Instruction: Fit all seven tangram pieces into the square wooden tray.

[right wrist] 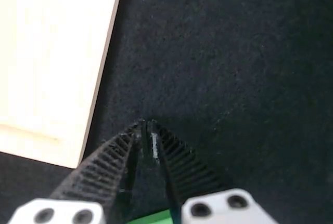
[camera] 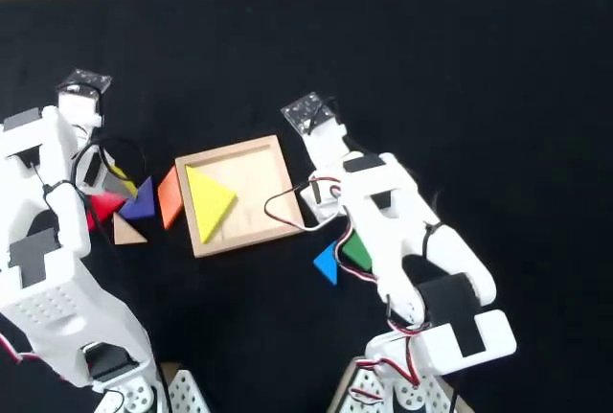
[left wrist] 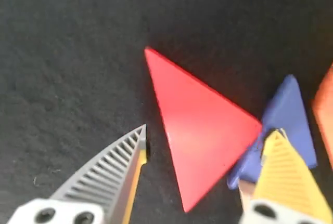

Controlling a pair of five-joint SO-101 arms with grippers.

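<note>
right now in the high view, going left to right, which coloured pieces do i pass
red triangle → dark blue triangle → orange piece → yellow triangle in the wooden tray → light blue triangle → green piece

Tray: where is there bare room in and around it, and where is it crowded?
Free: in the tray, the wood between the yellow triangle and the far and right rims; also the cloth beyond the far rim. Crowded: its left side, with the orange piece by the rim and the red triangle under the open left gripper.
</note>
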